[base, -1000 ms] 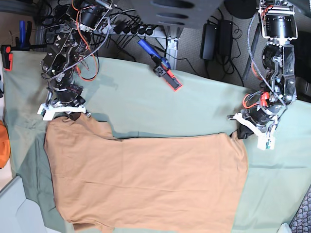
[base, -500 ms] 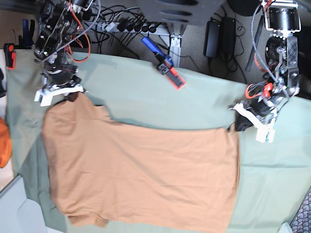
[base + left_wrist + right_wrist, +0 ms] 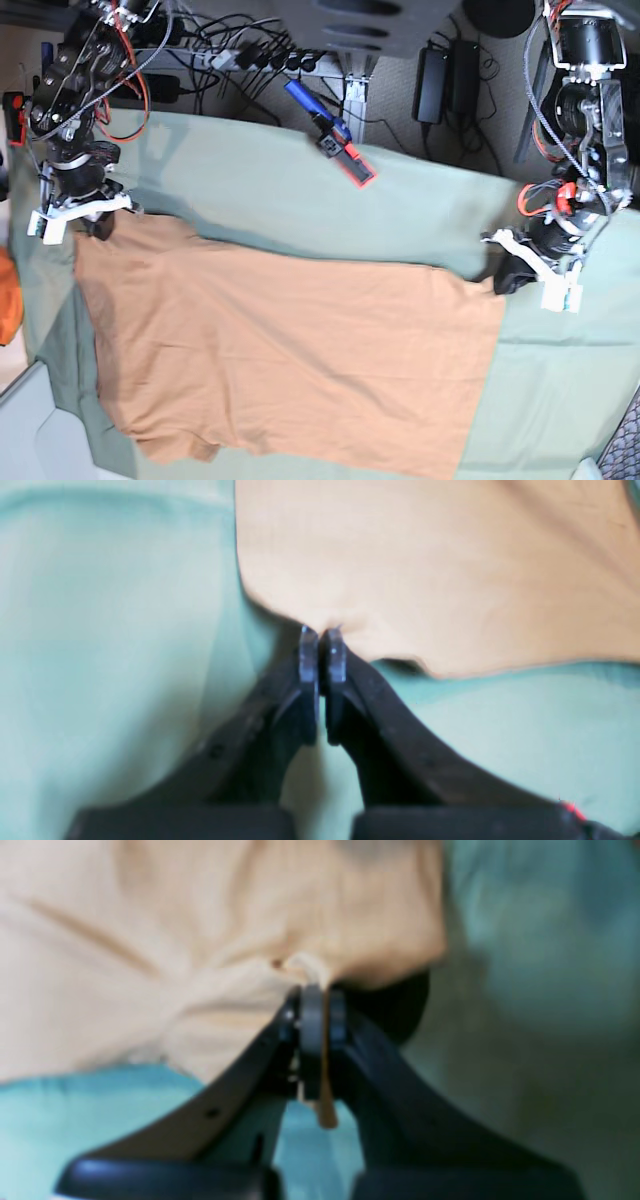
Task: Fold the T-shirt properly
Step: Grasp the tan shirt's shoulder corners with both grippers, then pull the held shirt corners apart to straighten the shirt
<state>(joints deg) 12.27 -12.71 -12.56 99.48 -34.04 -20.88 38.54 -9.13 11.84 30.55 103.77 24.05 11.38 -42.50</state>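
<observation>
The plain tan short-sleeved cotton T-shirt lies spread almost flat on the sage-green tablecloth, filling the middle of the base view from the 9 o'clock side across to about 3 o'clock. One sleeve shows at the 7 o'clock corner of the garment. The fabric is mostly smooth, with faint creases running across it.

The left gripper, at 3 o'clock of the shirt in the base view, is clenched on the cloth's corner there. In the left wrist view its dark fingertips are pressed together with the tan edge pinched between them, the green cloth showing on both sides below.

The right gripper, at 10 o'clock of the shirt in the base view, is likewise clamped on the shirt's corner. The right wrist view is blurred, yet it shows the fabric bunched into folds at the fingertips, with a thin strip of tan cloth hanging down between the closed jaws.

A blue-handled clamp with an orange tip lies at the tablecloth's 12 o'clock edge, well apart from the shirt.
</observation>
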